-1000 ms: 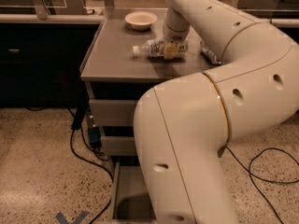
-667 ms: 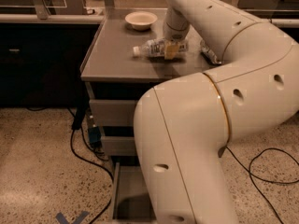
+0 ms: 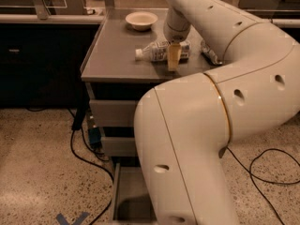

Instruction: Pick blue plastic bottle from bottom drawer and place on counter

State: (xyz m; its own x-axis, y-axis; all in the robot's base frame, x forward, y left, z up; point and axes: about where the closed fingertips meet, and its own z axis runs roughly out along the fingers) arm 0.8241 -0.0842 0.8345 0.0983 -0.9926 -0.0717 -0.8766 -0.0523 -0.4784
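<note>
The blue plastic bottle (image 3: 152, 53) lies on its side on the counter (image 3: 115, 55), its label between the open fingers (image 3: 173, 62) of the gripper (image 3: 174, 56), with its cap to their left. A bowl (image 3: 141, 20) sits beyond them and a crushed can (image 3: 210, 52) to their right. The bottom drawer (image 3: 131, 196) stands open far below.

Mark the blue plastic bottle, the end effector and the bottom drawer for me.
blue plastic bottle (image 3: 152, 52): camera view, clear body near the white cap.
end effector (image 3: 174, 56): camera view, its tip, down at the bottle on the counter (image 3: 117, 50).
bottom drawer (image 3: 133, 193): camera view, bare floor of the open tray.
</note>
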